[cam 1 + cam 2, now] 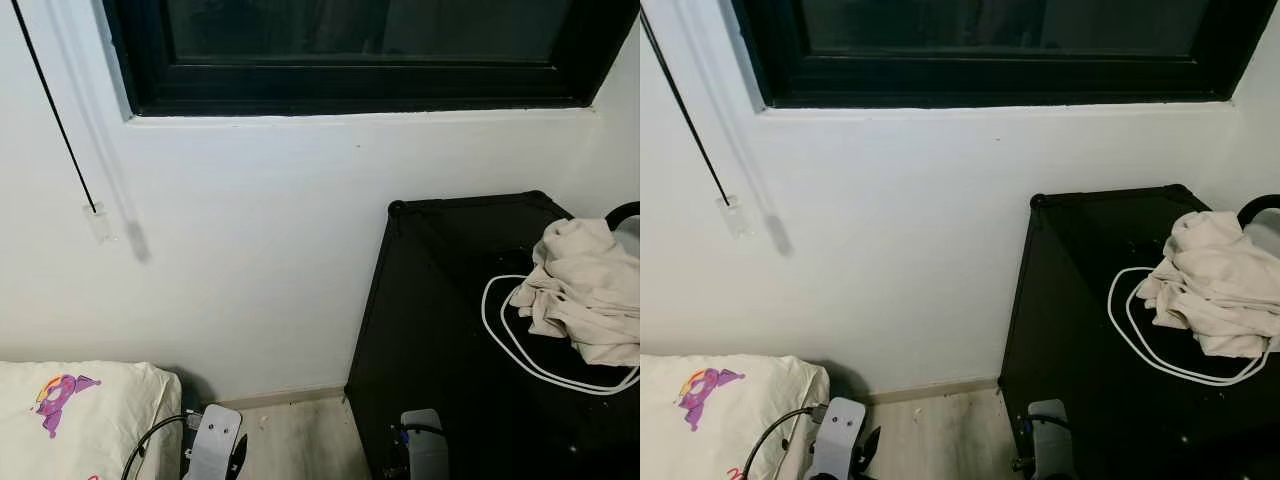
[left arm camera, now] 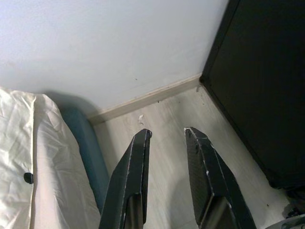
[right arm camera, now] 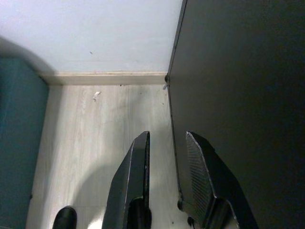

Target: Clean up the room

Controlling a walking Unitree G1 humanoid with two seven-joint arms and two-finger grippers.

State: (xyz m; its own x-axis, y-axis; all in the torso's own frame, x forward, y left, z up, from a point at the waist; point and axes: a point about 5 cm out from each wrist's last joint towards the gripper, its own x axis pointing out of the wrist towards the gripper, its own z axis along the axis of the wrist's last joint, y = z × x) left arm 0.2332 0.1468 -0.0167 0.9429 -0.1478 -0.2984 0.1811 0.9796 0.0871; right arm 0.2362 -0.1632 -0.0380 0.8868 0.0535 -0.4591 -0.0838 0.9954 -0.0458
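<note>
A crumpled beige cloth (image 1: 585, 290) lies on top of a black cabinet (image 1: 440, 300) at the right, with a looped white cable (image 1: 510, 345) under and beside it. Both arms hang low in front of me. My left gripper (image 2: 167, 132) is open over pale wood floor (image 2: 167, 114), between the bed and the cabinet, with nothing between its fingers. My right gripper (image 3: 167, 135) is also open and empty, close against the cabinet's side (image 3: 238, 95). A small white scrap (image 3: 96, 95) lies on the floor near the skirting board.
A white wall (image 1: 250, 250) with a black-framed window (image 1: 350, 90) faces me. A bed with a white sheet (image 1: 70, 410) and a purple print sits at the lower left, over a teal base (image 2: 88, 148). A thin black cord (image 1: 55, 110) hangs down the wall.
</note>
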